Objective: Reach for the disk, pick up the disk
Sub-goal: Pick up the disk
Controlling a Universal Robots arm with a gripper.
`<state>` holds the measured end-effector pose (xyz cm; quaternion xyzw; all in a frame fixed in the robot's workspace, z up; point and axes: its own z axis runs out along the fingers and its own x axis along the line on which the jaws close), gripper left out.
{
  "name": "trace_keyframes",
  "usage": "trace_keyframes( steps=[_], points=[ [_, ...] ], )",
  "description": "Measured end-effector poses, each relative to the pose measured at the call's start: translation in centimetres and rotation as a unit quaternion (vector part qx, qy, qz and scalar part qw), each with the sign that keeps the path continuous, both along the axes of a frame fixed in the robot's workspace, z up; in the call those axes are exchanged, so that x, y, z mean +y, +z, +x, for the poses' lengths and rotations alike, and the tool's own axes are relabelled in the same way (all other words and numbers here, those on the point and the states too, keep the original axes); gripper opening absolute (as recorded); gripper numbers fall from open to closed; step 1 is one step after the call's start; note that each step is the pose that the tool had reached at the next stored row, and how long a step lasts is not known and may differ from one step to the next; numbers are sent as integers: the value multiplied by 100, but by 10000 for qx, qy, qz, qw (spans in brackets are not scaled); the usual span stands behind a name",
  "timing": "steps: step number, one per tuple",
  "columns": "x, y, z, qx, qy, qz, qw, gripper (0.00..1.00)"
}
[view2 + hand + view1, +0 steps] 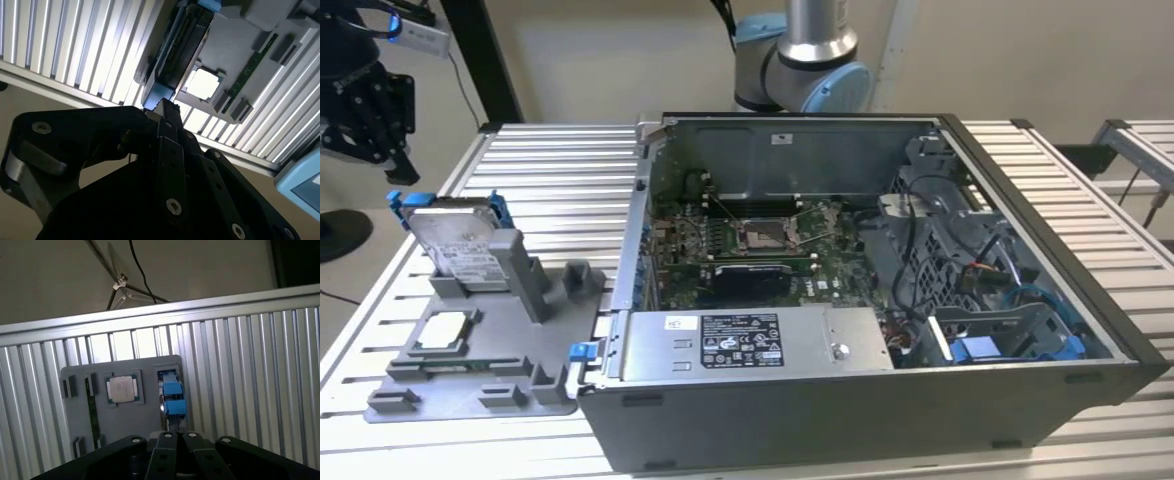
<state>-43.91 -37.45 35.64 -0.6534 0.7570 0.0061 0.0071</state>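
The black gripper's (179,436) fingers (167,440) sat together, with nothing between them. In the exterior view the gripper (394,165) hung just above the flat silver-grey metal hard drive with blue plastic rails (454,240) without touching it. The disk stood upright on its edge in a slot of the grey plastic fixture tray (494,375), edge-on in both wrist views (172,397) (180,45). A small square silver chip (121,388) lay in the tray beside it. The tray rested on the slatted aluminium table (547,165), towards the exterior view's left of the open grey computer case (854,420).
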Motion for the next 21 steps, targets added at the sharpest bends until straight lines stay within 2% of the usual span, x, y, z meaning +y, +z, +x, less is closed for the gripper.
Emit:
trace_keyframes(
  steps=[1, 2, 17, 21],
  points=[
    [0, 0, 0, 0, 1, 0, 10000, 0],
    [0, 0, 0, 0, 2, 0, 10000, 100],
    [0, 0, 0, 1, 19, 0, 10000, 100],
    [0, -29, 0, 0, 23, 0, 10000, 100]
  ],
)
